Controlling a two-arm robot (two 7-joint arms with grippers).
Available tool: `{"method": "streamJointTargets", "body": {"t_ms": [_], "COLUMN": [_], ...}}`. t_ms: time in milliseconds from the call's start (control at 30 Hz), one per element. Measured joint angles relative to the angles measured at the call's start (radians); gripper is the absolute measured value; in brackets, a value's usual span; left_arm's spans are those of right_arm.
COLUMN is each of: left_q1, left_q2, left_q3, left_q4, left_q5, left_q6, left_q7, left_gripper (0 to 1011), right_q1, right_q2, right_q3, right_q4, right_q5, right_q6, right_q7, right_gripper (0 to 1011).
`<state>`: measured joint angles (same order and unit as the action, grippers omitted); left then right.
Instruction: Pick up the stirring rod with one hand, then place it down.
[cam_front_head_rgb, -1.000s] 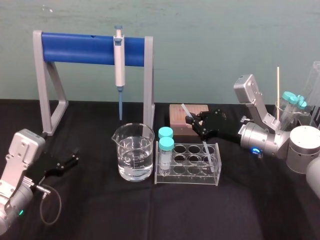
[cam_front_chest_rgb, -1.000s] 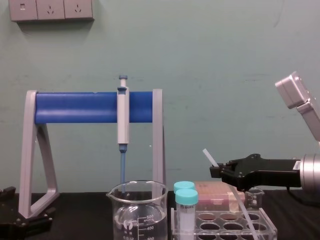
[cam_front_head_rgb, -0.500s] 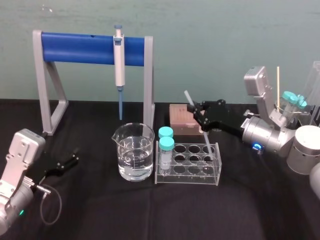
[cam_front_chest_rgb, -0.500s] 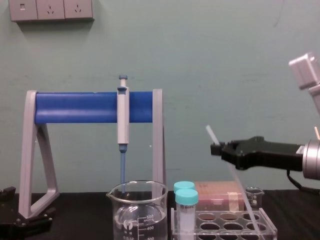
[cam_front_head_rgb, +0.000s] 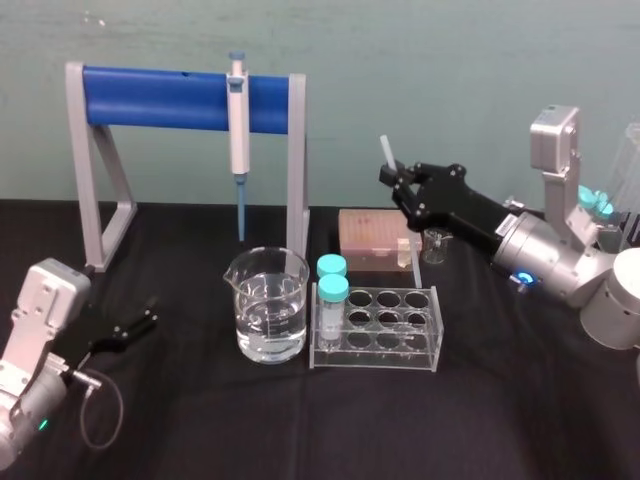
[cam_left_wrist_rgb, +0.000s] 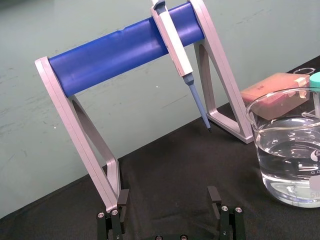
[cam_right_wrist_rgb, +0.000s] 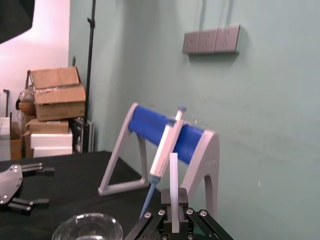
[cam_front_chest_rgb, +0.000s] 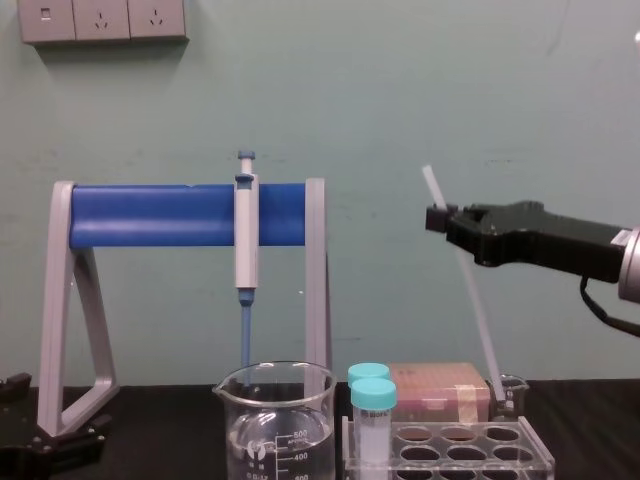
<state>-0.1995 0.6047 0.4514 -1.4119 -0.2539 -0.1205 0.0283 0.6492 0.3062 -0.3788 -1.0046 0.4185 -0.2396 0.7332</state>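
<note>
The lift appears to be ending above the black cloth-covered desk (cam_front_head_rgb: 500, 400). The left black two-fingered gripper (cam_front_head_rgb: 148, 318) is lying parked near-left, its fingers apart. The right black gripper (cam_front_chest_rgb: 437, 218) is hovering up behind the clear plastic tube rack (cam_front_head_rgb: 373, 325), pinching the thin translucent-white stirring rod (cam_front_chest_rgb: 474, 320) near its top. The rod is hanging tilted, its lower tip seemingly off the desk. The next move calls for lowering it onto bare cloth and letting go.

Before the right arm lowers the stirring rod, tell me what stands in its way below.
The right gripper holds the stirring rod tilted in the air. Its lower end hangs close to the small beaker and pink box, with the tube rack just in front; straight down looks crowded. The left gripper rests far off.
</note>
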Motion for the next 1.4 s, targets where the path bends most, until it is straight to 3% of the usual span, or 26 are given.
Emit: {"method": "streamJointTargets", "body": {"t_ms": [133,300,633,900,1400], "left_q1": [0.000,0.000,0.000,0.000,0.000], "left_q2": [0.000,0.000,0.000,0.000,0.000], "left_q3": [0.000,0.000,0.000,0.000,0.000], "left_q4": [0.000,0.000,0.000,0.000,0.000], "left_q5": [0.000,0.000,0.000,0.000,0.000], "left_q6": [0.000,0.000,0.000,0.000,0.000], "left_q7": [0.000,0.000,0.000,0.000,0.000], "left_gripper": [1000,1000,1001,1000,1000], "right_q1": [-0.027,-0.083,-0.163,-0.208,-0.240], "right_q2": [0.013,0.024,0.011,-0.010,-0.027], "right_q3": [0.003,0.012,0.051,0.081,0.102], "right_q4": [-0.051,-0.114,-0.123,-0.120,-0.138], "right_q5": [-0.004,-0.060,-0.104,-0.088,-0.096], "right_q6": [-0.044,-0.150,-0.298,-0.330,-0.309], "right_q7": [-0.028,-0.104,-0.156,-0.162,-0.178], "right_gripper": [71,71,71,72,71]}}
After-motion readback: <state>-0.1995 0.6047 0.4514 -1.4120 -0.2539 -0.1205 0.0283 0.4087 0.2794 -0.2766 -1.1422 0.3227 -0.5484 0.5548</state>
